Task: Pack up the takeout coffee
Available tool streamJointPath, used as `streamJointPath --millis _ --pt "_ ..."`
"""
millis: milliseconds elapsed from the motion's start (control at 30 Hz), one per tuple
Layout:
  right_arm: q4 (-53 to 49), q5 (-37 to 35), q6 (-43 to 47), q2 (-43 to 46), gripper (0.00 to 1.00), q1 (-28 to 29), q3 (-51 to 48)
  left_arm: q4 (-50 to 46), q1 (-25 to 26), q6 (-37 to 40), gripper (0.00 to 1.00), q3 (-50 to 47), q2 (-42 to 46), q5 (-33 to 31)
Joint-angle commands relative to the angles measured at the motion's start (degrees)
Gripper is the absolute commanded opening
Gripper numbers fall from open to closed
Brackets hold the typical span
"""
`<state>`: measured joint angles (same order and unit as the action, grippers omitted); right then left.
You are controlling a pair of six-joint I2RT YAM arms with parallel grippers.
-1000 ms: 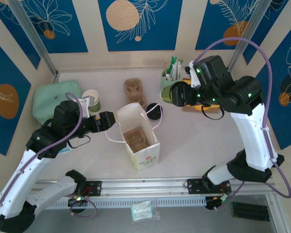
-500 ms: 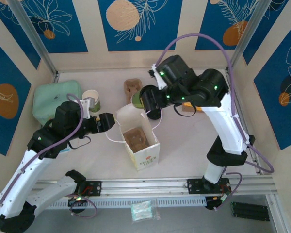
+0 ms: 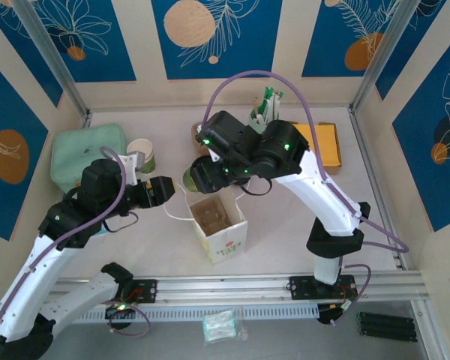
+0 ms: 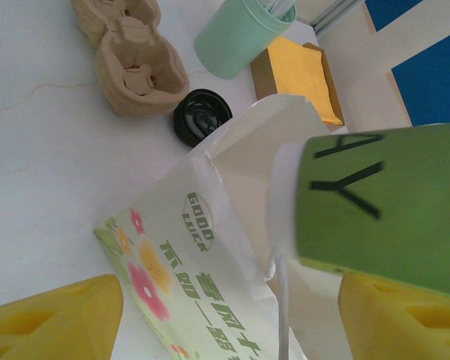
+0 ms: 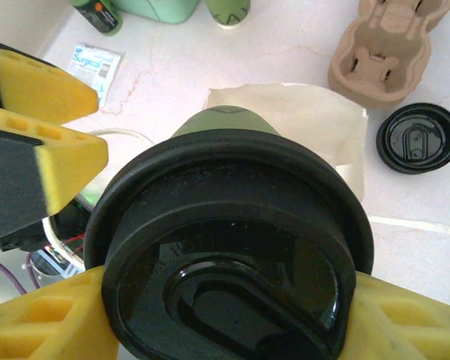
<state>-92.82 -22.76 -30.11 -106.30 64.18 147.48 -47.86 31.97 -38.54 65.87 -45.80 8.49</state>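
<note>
The takeout coffee [image 5: 229,255], a green-sided cup under a black lid, sits between the yellow pads of my right gripper [image 5: 229,315], which is shut on it. The cup hangs over the back rim of the open white paper bag [image 3: 219,221]; its green side [image 4: 382,202] also fills the right of the left wrist view. My left gripper [image 3: 161,191] stands open at the bag's left side. In its wrist view the bag's printed wall [image 4: 202,277] and white handle lie between the widely spread fingers [image 4: 52,315].
A loose black lid [image 4: 202,117] lies behind the bag, beside a brown pulp cup carrier [image 4: 131,64]. A lidless cup [image 3: 142,154] and a mint pouch [image 3: 86,154] sit at the back left. A green holder with sachets [image 3: 264,112] and a yellow box [image 3: 322,146] stand at the back right.
The right arm has swung left from the back right, carrying the coffee to just over the bag. The left gripper has stayed at the bag's left edge, its fingers narrowing a little.
</note>
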Motion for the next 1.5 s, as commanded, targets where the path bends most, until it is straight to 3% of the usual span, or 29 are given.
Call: streamJointPath --millis 0,433,1033,1467 --pt "-8.9 -0.9 -2.1 -0.6 0.61 0.8 -1.1 -0.3 0.4 1.3 0.74 -0.4 0.7 0.8" --pt "-8.9 0.3 -5.0 1.6 0.60 1.8 -8.1 2.5 0.3 2.2 0.65 -1.8 0.5 4.0" --pt "-8.9 4.4 -6.3 -0.4 0.61 2.4 -18.8 5.3 0.4 1.8 0.21 -3.6 0.8 6.3" --pt "-6.3 4.8 -5.6 -3.7 0.61 2.4 -23.6 5.9 0.4 1.5 0.04 -4.9 1.7 5.8"
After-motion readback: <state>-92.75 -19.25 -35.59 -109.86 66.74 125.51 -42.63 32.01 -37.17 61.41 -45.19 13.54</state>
